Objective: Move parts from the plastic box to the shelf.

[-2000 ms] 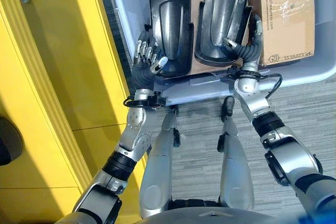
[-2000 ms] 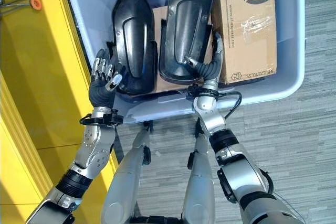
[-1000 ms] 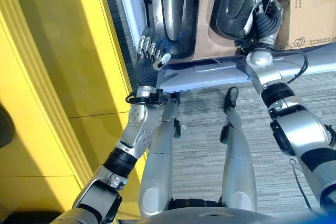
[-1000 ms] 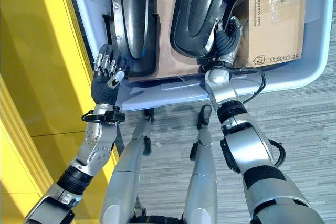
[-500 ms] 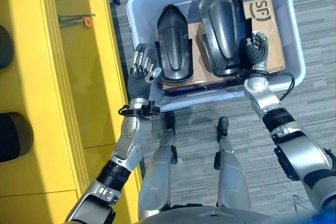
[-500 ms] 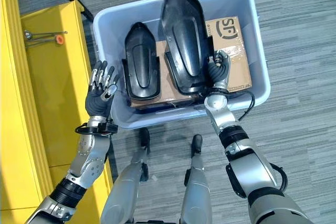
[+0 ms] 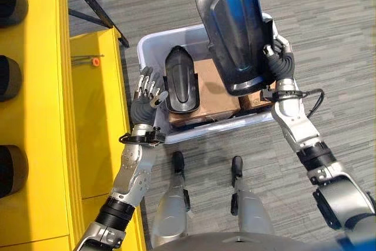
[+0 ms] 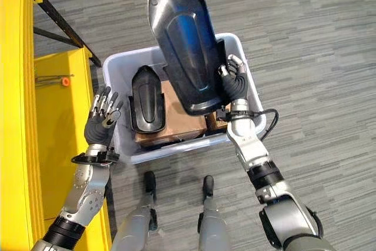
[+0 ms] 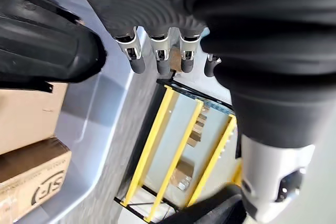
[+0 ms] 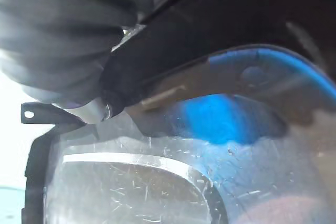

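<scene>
My right hand (image 7: 281,63) is shut on the lower edge of a large glossy black part (image 7: 232,27) and holds it upright, raised above the pale plastic box (image 7: 205,130). The part's shiny face looms close in the right wrist view (image 10: 184,156). A second black part (image 7: 179,83) lies in the box's left half on cardboard. My left hand (image 7: 144,98) is open with its fingers (image 9: 157,56) straight, just outside the box's left wall (image 9: 100,108), holding nothing. The yellow shelf (image 7: 35,86) stands along the left.
Brown cardboard boxes (image 7: 211,86) lie in the box under the parts. A thin metal tool with an orange tip (image 7: 88,60) rests on a yellow shelf board. A black diagonal brace (image 7: 94,7) crosses behind it. Grey carpet (image 7: 329,27) spreads to the right.
My right hand has lifted the large black part up out of the box. The left hand stays open beside the box. The camera has pulled back, so the whole box now shows.
</scene>
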{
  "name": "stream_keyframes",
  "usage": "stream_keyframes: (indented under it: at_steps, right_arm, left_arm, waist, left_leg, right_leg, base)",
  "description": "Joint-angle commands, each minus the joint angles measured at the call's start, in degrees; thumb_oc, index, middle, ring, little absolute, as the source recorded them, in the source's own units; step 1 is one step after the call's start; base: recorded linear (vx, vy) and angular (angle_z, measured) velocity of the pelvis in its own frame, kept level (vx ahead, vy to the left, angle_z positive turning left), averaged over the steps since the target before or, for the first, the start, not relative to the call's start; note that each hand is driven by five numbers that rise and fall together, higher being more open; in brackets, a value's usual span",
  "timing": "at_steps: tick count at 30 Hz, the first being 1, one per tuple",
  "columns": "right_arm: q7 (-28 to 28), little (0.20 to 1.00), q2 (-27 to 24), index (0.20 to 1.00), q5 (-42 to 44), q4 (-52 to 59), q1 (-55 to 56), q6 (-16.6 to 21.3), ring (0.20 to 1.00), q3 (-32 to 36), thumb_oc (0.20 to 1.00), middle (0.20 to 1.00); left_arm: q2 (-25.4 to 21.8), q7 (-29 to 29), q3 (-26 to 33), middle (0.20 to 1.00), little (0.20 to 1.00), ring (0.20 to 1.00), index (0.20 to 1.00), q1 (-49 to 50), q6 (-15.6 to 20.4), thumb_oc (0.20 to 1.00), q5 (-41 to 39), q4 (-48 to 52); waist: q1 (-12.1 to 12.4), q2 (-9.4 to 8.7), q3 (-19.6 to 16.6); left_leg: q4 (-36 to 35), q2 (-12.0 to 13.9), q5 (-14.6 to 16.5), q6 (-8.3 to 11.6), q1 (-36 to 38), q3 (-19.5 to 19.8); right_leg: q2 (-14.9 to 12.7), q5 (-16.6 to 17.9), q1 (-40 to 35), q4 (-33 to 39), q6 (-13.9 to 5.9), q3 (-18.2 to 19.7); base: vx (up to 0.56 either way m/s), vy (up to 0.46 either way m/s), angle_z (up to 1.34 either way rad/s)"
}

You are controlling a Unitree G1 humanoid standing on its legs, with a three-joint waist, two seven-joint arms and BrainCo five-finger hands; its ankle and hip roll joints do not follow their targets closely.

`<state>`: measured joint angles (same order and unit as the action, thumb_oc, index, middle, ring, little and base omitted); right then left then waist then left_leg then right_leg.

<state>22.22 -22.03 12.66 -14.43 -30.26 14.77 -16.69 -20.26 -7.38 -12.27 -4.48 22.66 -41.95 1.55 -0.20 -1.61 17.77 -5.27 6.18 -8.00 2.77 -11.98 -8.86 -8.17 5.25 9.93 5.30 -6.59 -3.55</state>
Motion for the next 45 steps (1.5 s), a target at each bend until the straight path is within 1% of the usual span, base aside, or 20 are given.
stream_keyframes:
  at_steps: [1, 5, 11, 12, 17, 18, 19, 20, 21, 22, 24, 25, 28, 31, 32, 34, 35, 39, 41, 45]
  right_arm:
    - [-2.2, 0.200, 0.8, 0.200, -0.1, 3.7, 0.6, 5.5, 0.200, 0.5, 0.200, 0.200]
    - [-7.2, 0.200, 0.1, 0.200, 3.0, 8.9, 10.2, 5.8, 0.200, 2.6, 0.200, 0.200]
    - [-12.0, 0.200, -1.8, 0.200, 3.0, 13.2, 19.9, 5.5, 0.200, 4.7, 0.200, 0.200]
    - [-13.5, 0.200, -2.4, 0.200, 3.8, 14.1, 21.1, 5.7, 0.200, 4.5, 0.200, 0.200]
    - [-15.3, 0.200, -3.4, 0.200, 6.6, 16.9, 19.2, 6.5, 0.200, 3.2, 0.200, 0.200]
    - [-15.5, 0.200, -3.4, 0.200, 7.3, 17.3, 18.4, 6.8, 0.200, 3.0, 0.200, 0.200]
    - [-14.9, 0.200, -3.7, 0.200, 7.6, 18.1, 16.8, 7.2, 0.200, 2.5, 0.200, 0.200]
    - [-14.4, 0.200, -3.9, 0.200, 7.2, 18.9, 16.4, 7.6, 0.200, 2.6, 0.200, 0.200]
    - [-14.1, 0.200, -4.1, 0.200, 6.9, 18.9, 16.2, 7.5, 0.200, 2.8, 0.200, 0.200]
    - [-13.5, 0.200, -4.8, 0.200, 5.8, 19.6, 16.7, 7.2, 0.200, 3.3, 0.200, 0.200]
    - [-13.8, 0.200, -4.9, 0.200, 5.9, 20.1, 17.4, 7.2, 0.200, 3.5, 0.200, 0.200]
    - [-13.6, 0.200, -4.7, 0.200, 5.7, 20.5, 18.5, 7.3, 0.200, 4.3, 0.200, 0.200]
    - [-13.7, 0.200, -3.9, 0.200, 6.5, 20.8, 19.4, 7.3, 0.200, 4.7, 0.200, 0.200]
    - [-13.7, 0.200, -2.7, 0.200, 7.4, 21.0, 21.0, 7.0, 0.200, 5.4, 0.200, 0.200]
    - [-13.8, 0.200, -2.3, 0.200, 7.6, 21.2, 21.4, 6.9, 0.200, 5.5, 0.200, 0.200]
    - [-13.5, 0.200, -2.6, 0.200, 7.7, 22.0, 22.2, 7.2, 0.200, 6.7, 0.200, 0.200]
    - [-13.2, 0.200, -2.6, 0.200, 7.7, 22.2, 22.6, 7.3, 0.200, 7.0, 0.200, 0.200]
    - [-12.9, 0.200, -2.2, 0.200, 6.7, 22.4, 22.9, 7.0, 0.200, 7.6, 0.200, 0.200]
    - [-13.0, 0.200, -2.0, 0.200, 6.5, 21.9, 22.4, 6.6, 0.200, 7.1, 0.200, 0.200]
    - [-14.3, 0.200, -1.2, 0.200, 6.1, 20.9, 22.5, 5.1, 0.200, 5.4, 0.200, 0.200]
  left_arm:
    - [-0.7, 2.5, 1.1, 1.000, 1.000, 1.000, 1.000, 0.1, 0.9, 1.000, 0.2, 0.7]
    - [-0.4, 3.7, 3.8, 1.000, 1.000, 1.000, 1.000, 3.1, 0.3, 1.000, 0.9, 0.5]
    - [0.8, 4.7, 8.2, 1.000, 1.000, 1.000, 1.000, 7.5, -0.1, 1.000, 2.0, 0.3]
    - [1.1, 4.8, 9.3, 1.000, 1.000, 1.000, 1.000, 8.8, -0.2, 1.000, 2.2, 0.4]
    - [2.4, 5.1, 10.1, 1.000, 1.000, 1.000, 1.000, 11.3, -0.8, 1.000, 1.8, 0.4]
    - [2.7, 5.2, 10.0, 1.000, 1.000, 1.000, 1.000, 11.5, -0.9, 1.000, 1.5, 0.5]
    - [2.9, 5.3, 9.4, 1.000, 1.000, 1.000, 1.000, 11.7, -0.9, 1.000, 1.0, 0.4]
    - [3.1, 5.3, 9.0, 1.000, 1.000, 1.000, 1.000, 11.3, -1.0, 1.000, 0.8, -0.4]
    - [3.2, 5.5, 8.9, 1.000, 1.000, 1.000, 1.000, 11.1, -1.0, 1.000, 0.6, -0.7]
    - [3.5, 5.8, 9.1, 1.000, 1.000, 1.000, 1.000, 10.7, -1.1, 1.000, -0.3, -2.3]
    - [3.7, 6.0, 9.9, 1.000, 1.000, 1.000, 1.000, 11.0, -0.9, 1.000, -0.1, -2.8]
    - [4.1, 6.3, 10.5, 1.000, 1.000, 1.000, 1.000, 11.3, -0.9, 1.000, 0.0, -2.6]
    - [4.7, 6.2, 10.5, 1.000, 1.000, 1.000, 1.000, 11.1, -0.9, 1.000, 0.2, -2.4]
    - [5.2, 5.9, 10.4, 1.000, 1.000, 1.000, 1.000, 10.6, -0.9, 1.000, 0.4, -2.5]
    - [5.2, 5.7, 10.5, 1.000, 1.000, 1.000, 1.000, 11.0, -1.1, 1.000, 0.8, -2.0]
    - [5.5, 5.8, 10.1, 1.000, 1.000, 1.000, 1.000, 11.3, -1.2, 1.000, 0.8, -1.6]
    - [5.6, 6.3, 9.7, 1.000, 1.000, 1.000, 1.000, 11.4, -1.4, 1.000, 0.5, -1.6]
    - [5.1, 6.4, 9.9, 1.000, 1.000, 1.000, 1.000, 12.1, -1.5, 1.000, 1.2, -0.8]
    - [4.7, 6.1, 10.5, 1.000, 1.000, 1.000, 1.000, 12.3, -1.4, 1.000, 1.8, -0.6]
    - [4.5, 5.9, 12.0, 1.000, 1.000, 1.000, 1.000, 13.4, -1.7, 1.000, 2.8, 0.3]
  waist:
    - [0.8, -0.46, -6.1]
    - [0.0, 0.42, -8.6]
    - [-1.0, 2.22, -11.0]
    - [-0.7, 2.54, -11.1]
    - [0.9, 3.10, -10.5]
    - [1.2, 3.28, -10.1]
    - [2.2, 3.74, -9.3]
    - [2.5, 3.79, -8.9]
    - [2.6, 3.77, -8.8]
    - [2.0, 2.68, -8.9]
    - [1.4, 2.33, -9.2]
    - [0.4, 2.54, -10.2]
    - [-0.9, 3.08, -11.2]
    - [-2.1, 4.17, -12.3]
    - [-2.2, 4.77, -12.6]
    - [-2.6, 4.78, -12.4]
    - [-2.5, 5.34, -12.4]
    - [-1.3, 5.57, -12.3]
    - [-0.2, 4.78, -11.8]
    - [1.6, 3.05, -11.3]
  left_leg:
    - [0.8, 5.0, 2.8, 4.43, 5.2, 0.0]
    - [0.9, 6.4, 2.8, 4.72, 8.8, -0.8]
    - [2.4, 9.9, 1.2, 5.11, 13.3, 0.0]
    - [3.5, 11.2, -0.1, 5.28, 13.7, 0.5]
    - [4.9, 14.3, -5.6, 6.15, 12.8, 3.1]
    - [4.6, 14.6, -7.1, 6.33, 11.8, 4.2]
    - [3.1, 14.8, -10.8, 7.34, 9.5, 5.8]
    - [2.0, 14.5, -13.7, 7.79, 7.4, 4.8]
    - [2.0, 13.7, -14.2, 7.76, 6.1, 5.2]
    - [2.6, 12.0, -11.8, 7.18, 5.5, 2.3]
    - [7.7, 11.1, -8.6, 6.75, 6.8, 1.2]
    - [11.8, 10.5, -5.4, 6.49, 9.7, 0.1]
    - [14.8, 10.1, -3.7, 6.38, 13.2, -0.8]
    - [13.4, 7.7, -1.5, 6.17, 17.2, 0.1]
    - [10.8, 6.3, 0.6, 5.44, 17.6, 1.0]
    - [7.9, 6.5, 1.9, 5.09, 16.5, -0.7]
    - [6.2, 7.1, 3.3, 5.56, 17.4, -2.3]
    - [0.9, 5.6, 5.3, 4.72, 18.2, -3.0]
    - [0.6, 3.4, 7.9, 3.36, 17.1, -2.0]
    - [0.3, -0.5, 9.9, 1.32, 16.1, 0.1]
  right_leg:
    - [-1.5, 3.2, 1.4, -1.5, -3.33, 0.2]
    - [-0.8, 0.6, -1.0, -3.8, -2.91, 0.3]
    - [2.6, -6.2, -2.8, -13.0, -0.27, 0.5]
    - [4.0, -7.8, -2.8, -15.3, 0.54, 0.2]
    - [7.1, -9.5, -3.4, -16.9, 2.67, -2.0]
    - [7.3, -9.5, -3.2, -16.7, 3.01, -2.8]
    - [7.3, -9.5, -2.5, -16.0, 3.26, -4.5]
    - [6.4, -9.5, -2.7, -15.0, 3.37, -6.5]
    - [6.0, -9.0, -2.2, -14.6, 3.40, -7.3]
    - [3.7, -7.7, -2.1, -12.0, 3.02, -9.8]
    - [2.3, -5.5, -1.6, -9.5, 3.26, -11.7]
    - [1.2, -4.6, -1.4, -8.1, 3.66, -15.0]
    - [0.6, -4.5, -1.5, -7.9, 4.02, -18.4]
    - [-0.1, -4.6, -1.7, -8.8, 3.99, -21.9]
    - [-0.1, -4.7, -1.7, -9.2, 3.47, -22.0]
    - [-1.7, -3.5, -1.7, -9.7, 2.72, -22.6]
    - [-2.1, -4.4, -2.4, -10.1, 1.92, -22.4]
    - [-4.2, -1.8, -3.3, -9.0, 0.32, -23.8]
    - [-6.4, 0.7, -3.5, -8.6, -1.16, -24.8]
    - [-9.9, 3.9, -4.7, -8.0, -3.36, -26.0]
  base:
    - [0.11, -0.074, -0.14]
    - [0.07, -0.058, -0.11]
    - [0.04, -0.103, -0.05]
    - [0.00, -0.168, -0.06]
    - [-0.04, -0.212, 0.04]
    - [-0.20, -0.190, 0.28]
    - [-0.24, -0.171, 0.45]
    - [-0.24, -0.096, 1.33]
    - [-0.21, -0.096, 1.75]
    - [-0.20, -0.091, 1.57]
    - [-0.20, -0.116, 1.06]
    - [-0.13, -0.065, 1.31]
    - [-0.05, -0.052, 1.14]
    - [-0.02, 0.014, 0.72]
    - [0.00, 0.053, 1.03]
    - [0.02, 0.124, 0.84]
    - [0.06, 0.167, 0.85]
    - [-0.02, 0.170, 0.69]
    - [-0.07, 0.186, 0.45]
    - [-0.06, 0.170, 0.25]
